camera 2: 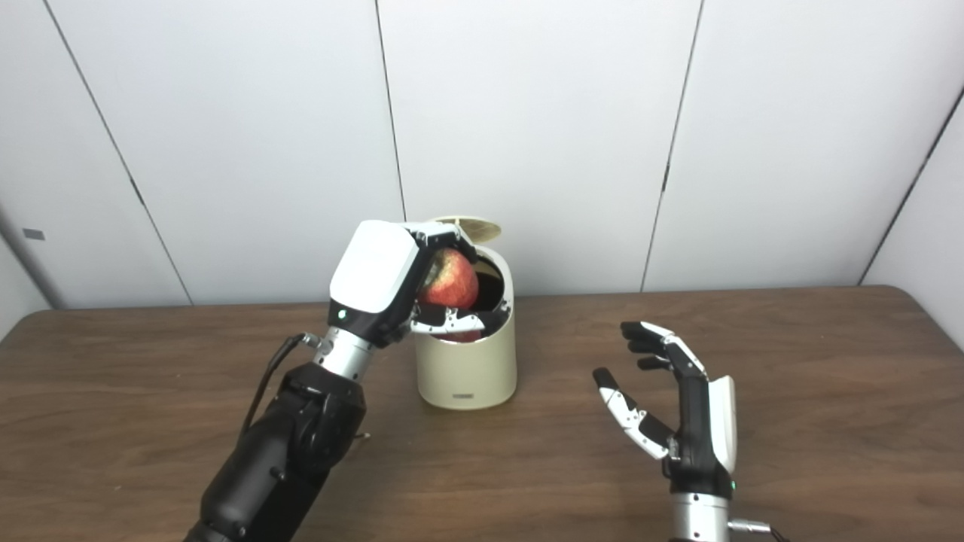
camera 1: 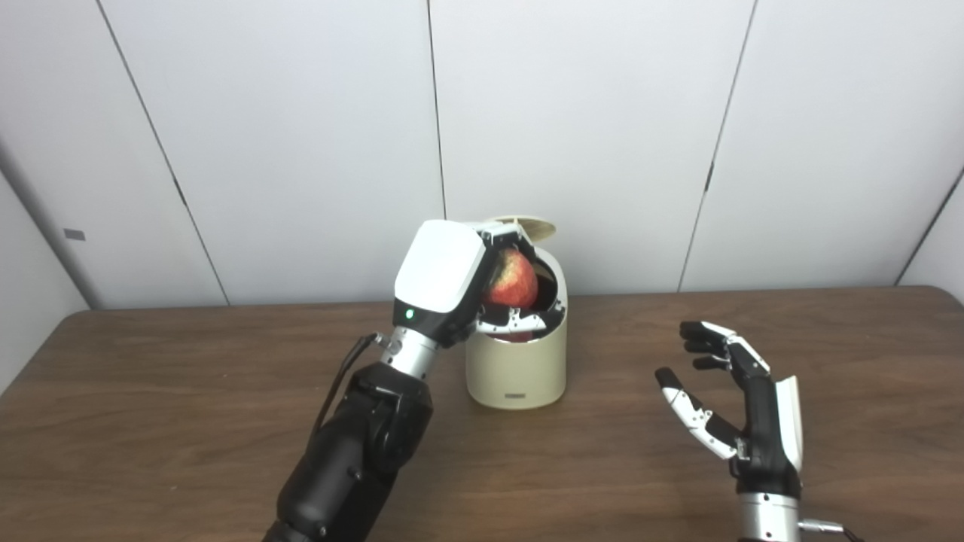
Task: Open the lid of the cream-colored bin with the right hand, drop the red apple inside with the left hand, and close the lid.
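Observation:
The cream-colored bin (camera 1: 517, 369) stands at the middle of the wooden table, its lid (camera 1: 527, 227) tipped up at the back so the dark opening shows. My left hand (camera 1: 452, 282) hovers at the bin's mouth, shut on the red apple (camera 1: 510, 280), which sits just over the opening. Off to the right of the bin, my right hand (camera 1: 734, 399) stands upright and open above the table, holding nothing and well apart from the bin.
The brown table (camera 1: 188, 391) runs the full width of the view, with bare wood on both sides of the bin. White wall panels (camera 1: 301, 113) rise directly behind the bin.

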Motion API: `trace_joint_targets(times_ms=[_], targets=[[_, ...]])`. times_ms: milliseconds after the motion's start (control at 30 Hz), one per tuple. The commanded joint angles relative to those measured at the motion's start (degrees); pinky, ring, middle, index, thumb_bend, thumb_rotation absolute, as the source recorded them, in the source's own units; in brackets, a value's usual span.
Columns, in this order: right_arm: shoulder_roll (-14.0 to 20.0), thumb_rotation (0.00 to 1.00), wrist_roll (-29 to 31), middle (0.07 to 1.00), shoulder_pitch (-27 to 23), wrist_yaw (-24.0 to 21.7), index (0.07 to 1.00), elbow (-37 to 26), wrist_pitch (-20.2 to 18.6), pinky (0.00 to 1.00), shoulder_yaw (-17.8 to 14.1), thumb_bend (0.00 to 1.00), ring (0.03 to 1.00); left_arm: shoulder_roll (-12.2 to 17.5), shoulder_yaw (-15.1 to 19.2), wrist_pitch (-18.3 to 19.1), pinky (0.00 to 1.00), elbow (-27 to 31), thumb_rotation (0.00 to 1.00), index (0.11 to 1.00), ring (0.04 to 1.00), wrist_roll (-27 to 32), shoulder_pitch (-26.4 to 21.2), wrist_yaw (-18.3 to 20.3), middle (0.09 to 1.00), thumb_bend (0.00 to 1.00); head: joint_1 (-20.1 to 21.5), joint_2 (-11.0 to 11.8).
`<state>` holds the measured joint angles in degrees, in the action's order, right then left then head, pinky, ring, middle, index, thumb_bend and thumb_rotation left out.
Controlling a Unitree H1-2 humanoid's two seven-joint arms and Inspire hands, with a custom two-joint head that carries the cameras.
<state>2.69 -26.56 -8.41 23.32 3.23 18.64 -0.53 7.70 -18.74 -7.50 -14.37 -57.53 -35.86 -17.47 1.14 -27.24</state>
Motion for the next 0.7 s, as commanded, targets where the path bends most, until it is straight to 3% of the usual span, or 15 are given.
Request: trace_joint_targets(times_ms=[0, 300, 667], targets=[[-0.79, 0.31, -0.46, 0.680, -0.86, 0.52, 0.674, -0.42, 1.42, 0.56, 0.40, 0.27, 0.653, -0.47, 0.20, 0.51, 0.30, -0.39, 0.00, 0.540, 0.398, 0.21, -4.02, -2.32, 0.463, 0.47, 0.04, -0.01], [-0.96, 0.36, -0.46, 0.685, -1.02, 0.69, 0.680, 0.07, 1.19, 0.57, 0.42, 0.28, 0.659, -0.62, -0.60, 0.10, 0.29, -4.40, 0.00, 0.529, 0.389, 0.46, -5.56, -5.04, 0.454, 0.47, 0.30, 0.06], [-1.02, 0.37, -1.40, 0.675, -0.94, 0.94, 0.675, -0.56, 1.21, 0.55, 0.70, 0.27, 0.646, 0.02, -1.50, 0.36, 0.32, -6.59, 0.00, 0.535, 0.397, 0.72, -6.09, -5.19, 0.456, 0.47, 0.34, 0.21]])
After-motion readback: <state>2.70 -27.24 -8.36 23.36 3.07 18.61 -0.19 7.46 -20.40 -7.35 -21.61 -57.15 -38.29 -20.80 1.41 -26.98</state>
